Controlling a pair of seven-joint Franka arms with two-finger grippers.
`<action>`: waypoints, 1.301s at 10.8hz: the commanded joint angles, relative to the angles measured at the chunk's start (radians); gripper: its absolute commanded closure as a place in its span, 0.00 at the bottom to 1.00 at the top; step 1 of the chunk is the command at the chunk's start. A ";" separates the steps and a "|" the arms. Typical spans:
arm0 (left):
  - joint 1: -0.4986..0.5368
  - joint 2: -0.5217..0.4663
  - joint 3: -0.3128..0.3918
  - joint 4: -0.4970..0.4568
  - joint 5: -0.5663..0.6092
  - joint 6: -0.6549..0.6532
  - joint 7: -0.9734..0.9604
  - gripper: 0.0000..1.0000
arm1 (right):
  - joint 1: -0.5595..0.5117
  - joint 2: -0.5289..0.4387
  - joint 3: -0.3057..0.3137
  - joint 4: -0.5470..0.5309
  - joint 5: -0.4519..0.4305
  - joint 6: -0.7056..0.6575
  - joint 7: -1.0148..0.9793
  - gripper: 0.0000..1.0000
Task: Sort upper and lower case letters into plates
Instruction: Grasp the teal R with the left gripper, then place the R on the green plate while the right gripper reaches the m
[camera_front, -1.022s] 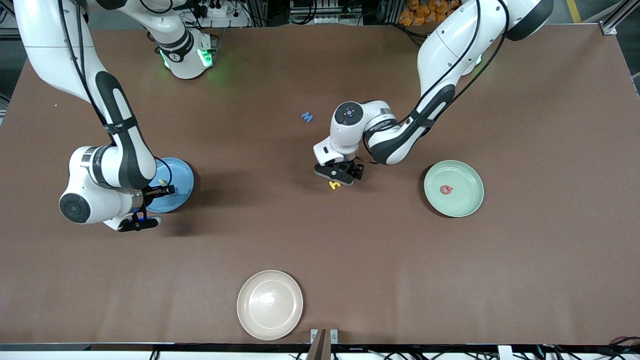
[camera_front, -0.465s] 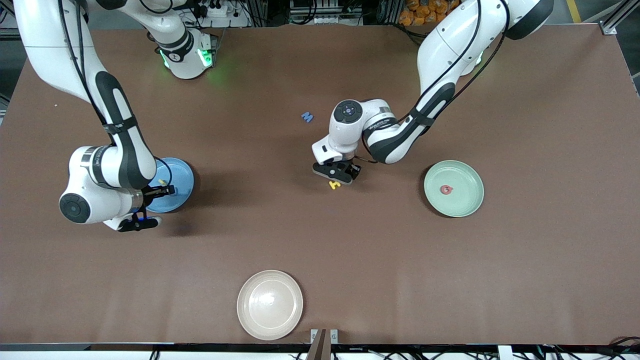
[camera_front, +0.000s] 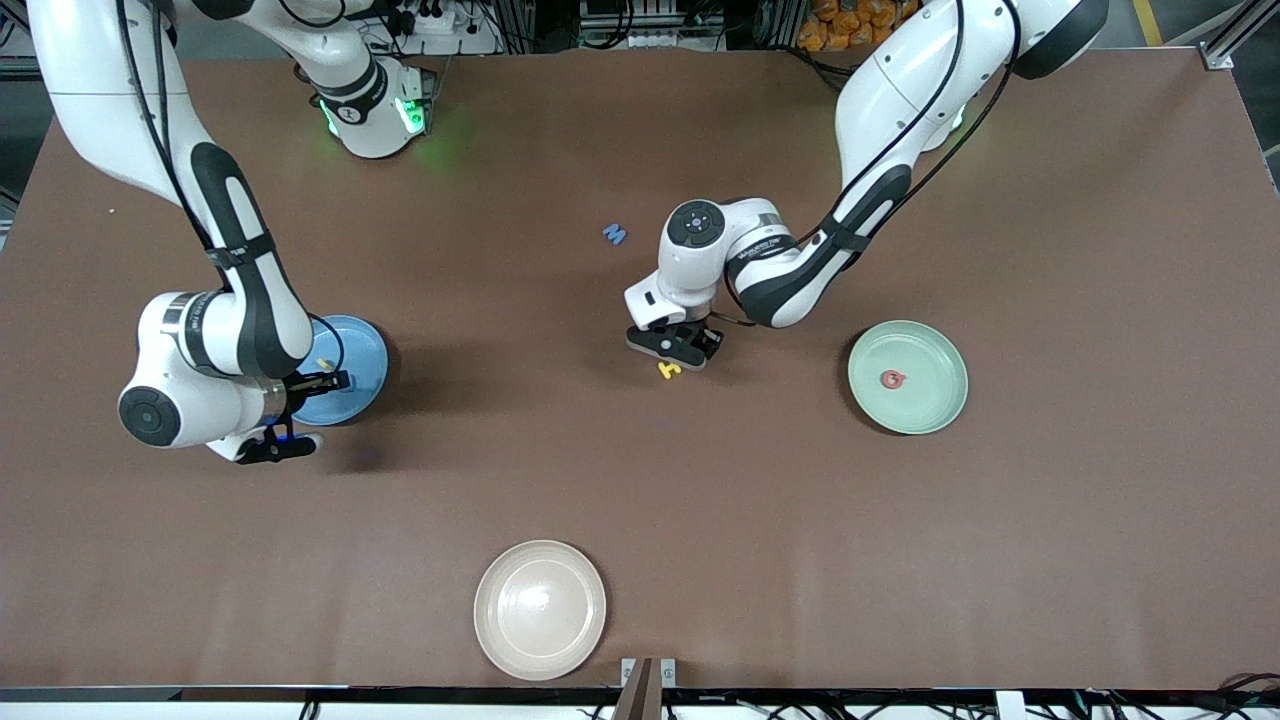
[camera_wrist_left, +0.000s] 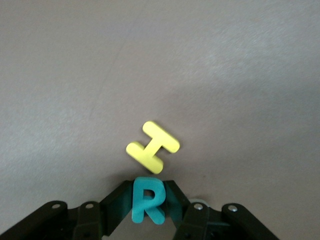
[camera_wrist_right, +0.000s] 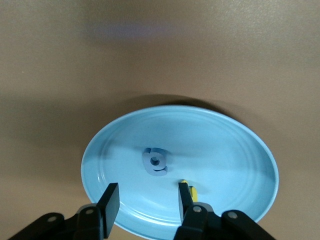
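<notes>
Bent low over mid-table, my left gripper (camera_wrist_left: 148, 205) clamps a teal R (camera_wrist_left: 147, 200) beside the yellow H (camera_wrist_left: 152, 153). Over the blue plate (camera_wrist_right: 220, 145), my right gripper (camera_wrist_right: 147, 205) hangs with jaws apart.

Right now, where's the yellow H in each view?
Front view: yellow H on the table, just below the left gripper in the picture.
Left wrist view: yellow H mid-frame, beside the teal R held in the gripper.
Right wrist view: not in it.
Shared landmark: the left gripper.

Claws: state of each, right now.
Left claw: closed on the teal R, beside the yellow H.
Right claw: open, holding nothing, over the blue plate.
</notes>
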 joint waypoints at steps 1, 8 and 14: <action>0.073 -0.052 -0.075 -0.015 -0.038 -0.144 0.006 1.00 | -0.006 -0.002 0.013 0.003 0.007 -0.005 0.037 0.47; 0.473 -0.124 -0.277 -0.068 -0.038 -0.372 0.236 1.00 | 0.127 -0.002 0.259 0.074 0.022 -0.023 0.618 0.42; 0.868 -0.193 -0.446 -0.252 -0.025 -0.372 0.422 1.00 | 0.274 0.001 0.395 0.086 0.008 0.058 0.947 0.19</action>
